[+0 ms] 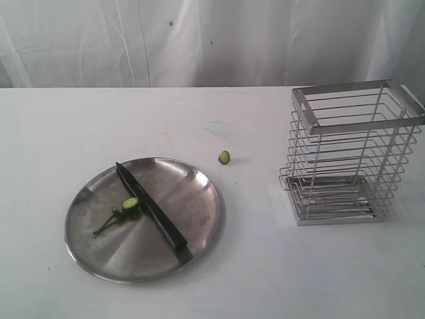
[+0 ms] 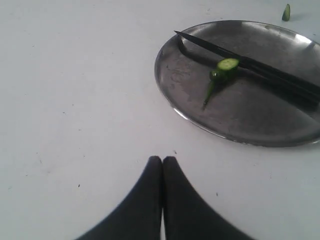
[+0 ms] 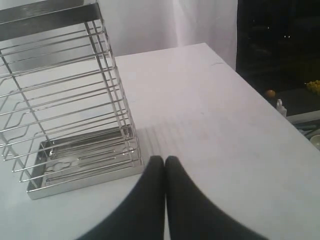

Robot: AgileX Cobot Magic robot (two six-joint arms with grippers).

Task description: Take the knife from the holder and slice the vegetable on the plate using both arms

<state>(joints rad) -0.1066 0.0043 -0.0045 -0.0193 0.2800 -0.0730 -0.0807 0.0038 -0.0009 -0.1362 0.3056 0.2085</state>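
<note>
The steel plate lies at the front left of the white table. Across it rests the black knife, tip toward the back. Beside the blade lies the green chili, its cut face up and its stem pointing left. A cut-off chili piece lies on the table beyond the plate. The wire holder stands at the right with nothing in it. My left gripper is shut and holds nothing, short of the plate, the knife and the chili. My right gripper is shut on nothing beside the holder. Neither arm shows in the exterior view.
A white curtain hangs behind the table. In the right wrist view the table's edge runs close by, with dark space beyond it. The cut piece also shows in the left wrist view.
</note>
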